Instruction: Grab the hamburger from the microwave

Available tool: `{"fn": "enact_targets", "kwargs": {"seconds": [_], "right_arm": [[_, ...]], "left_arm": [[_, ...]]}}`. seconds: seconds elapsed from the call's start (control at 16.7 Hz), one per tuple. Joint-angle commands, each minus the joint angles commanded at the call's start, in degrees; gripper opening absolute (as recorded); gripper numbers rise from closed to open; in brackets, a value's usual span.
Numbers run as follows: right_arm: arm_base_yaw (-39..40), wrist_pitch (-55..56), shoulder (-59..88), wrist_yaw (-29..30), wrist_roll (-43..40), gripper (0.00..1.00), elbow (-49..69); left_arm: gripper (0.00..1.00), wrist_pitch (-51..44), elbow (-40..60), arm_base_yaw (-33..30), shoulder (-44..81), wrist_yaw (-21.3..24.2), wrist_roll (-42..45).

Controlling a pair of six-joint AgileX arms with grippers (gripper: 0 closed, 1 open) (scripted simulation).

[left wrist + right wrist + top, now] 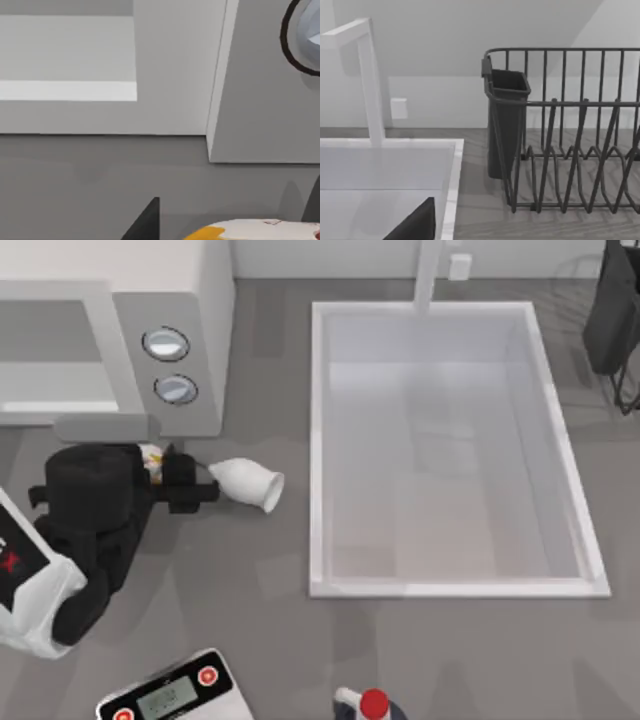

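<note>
Just in front of the microwave (120,340), at the bench's (260,640) left side, the left pincer (195,485) hovered, its black wrist hiding most of the hamburger (150,458). From above, only a sliver of bun with yellow and white marks peeked out beside the wrist; whether the fingers were clamped on it I could not tell. The left wrist view cut the hamburger (250,230) off at its edge, showing a pale top with an orange-yellow patch. A white goblet (248,483) lay tipped over just beyond the fingertips. A black wire rack sat at the far right corner.
</note>
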Motion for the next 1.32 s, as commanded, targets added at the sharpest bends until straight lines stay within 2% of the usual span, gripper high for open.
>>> {"fn": "enact_targets", "kwargs": {"seconds": [0.18, 0.48, 1.26, 1.32], "right_arm": [[0.0, 0.0, 0.0, 0.0, 0.0, 1.00, 0.0], [0.0, 0.0, 0.0, 0.0, 0.0, 1.00, 0.0], [0.0, 0.0, 0.0, 0.0, 0.0, 1.00, 0.0], [0.0, 0.0, 0.0, 0.0, 0.0, 1.00, 0.0]], "left_arm": [[0.00, 4.7, 1.0, 1.5, 3.2, 0.8, 2.1], [0.00, 5.1, 1.2, 1.6, 3.4, 0.9, 2.3], [0.98, 5.1, 1.2, 1.6, 3.4, 0.9, 2.3], [1.00, 5.1, 1.2, 1.6, 3.4, 0.9, 2.3]]}}
